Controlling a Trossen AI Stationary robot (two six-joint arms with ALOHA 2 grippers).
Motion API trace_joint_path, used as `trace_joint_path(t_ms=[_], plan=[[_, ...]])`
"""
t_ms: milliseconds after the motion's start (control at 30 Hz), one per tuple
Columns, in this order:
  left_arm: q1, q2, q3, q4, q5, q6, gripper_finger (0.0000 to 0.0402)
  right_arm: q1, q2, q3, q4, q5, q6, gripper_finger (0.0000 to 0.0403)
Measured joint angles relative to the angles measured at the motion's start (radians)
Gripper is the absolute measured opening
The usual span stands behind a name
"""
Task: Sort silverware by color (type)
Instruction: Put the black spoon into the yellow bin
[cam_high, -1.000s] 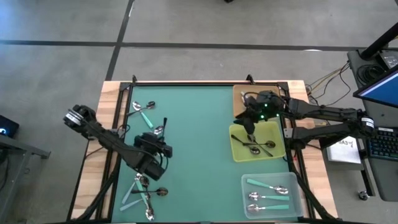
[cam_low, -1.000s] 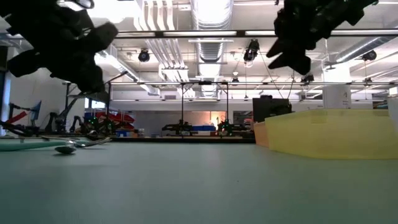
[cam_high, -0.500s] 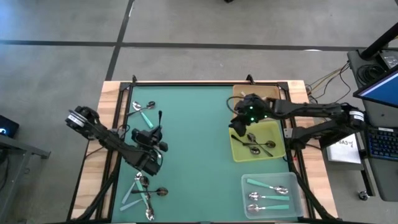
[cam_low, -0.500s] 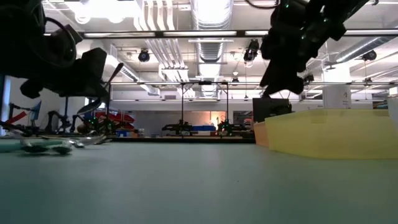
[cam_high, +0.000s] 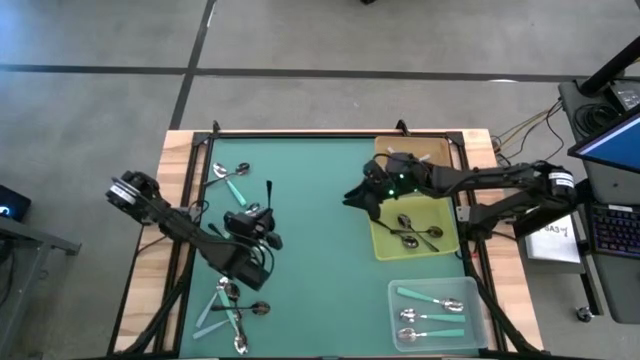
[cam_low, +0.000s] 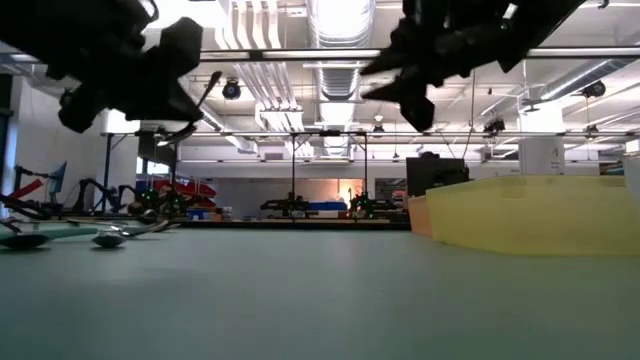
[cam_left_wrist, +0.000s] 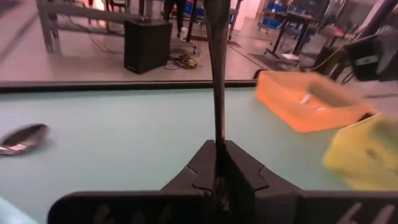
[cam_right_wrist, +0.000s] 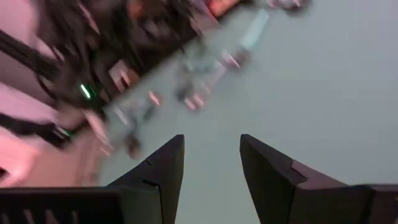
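While a loose pile of spoons (cam_high: 230, 310) is left at the bench's (cam_high: 310, 260) near left corner, a dark spoon (cam_left_wrist: 217, 74) is clamped in the left gripper (cam_high: 262, 222), raised above the mat, its long axis pointing away from the fingers. Rightward, the right gripper (cam_high: 358, 197) is held empty with fingers apart beside the yellow tray (cam_high: 385, 245), where dark spoons (cam_high: 415, 235) are lying.

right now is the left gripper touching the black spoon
Touching: the left wrist view shows the left gripper shut on the black spoon.
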Motion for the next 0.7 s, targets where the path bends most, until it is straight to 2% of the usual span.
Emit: trace_joint_path(t_ms=[133,400,567,700], plan=[[0.007,0.027,0.069,0.067,0.001,0.002,0.0000,0.034,0.044,0.000,0.159,0.000,0.114,0.0139],[0.036,0.122,0.179,0.257,0.027,0.121,0.0000,0.073,0.138,0.000,0.294,0.000,0.144,0.0140],[0.087,0.201,0.269,0.417,0.082,0.388,0.0000,0.073,0.176,0.000,0.337,0.004,0.137,0.0138],[0.140,0.263,0.358,0.432,0.139,0.544,0.0000,0.073,0.183,0.000,0.339,0.012,0.130,0.0132]])
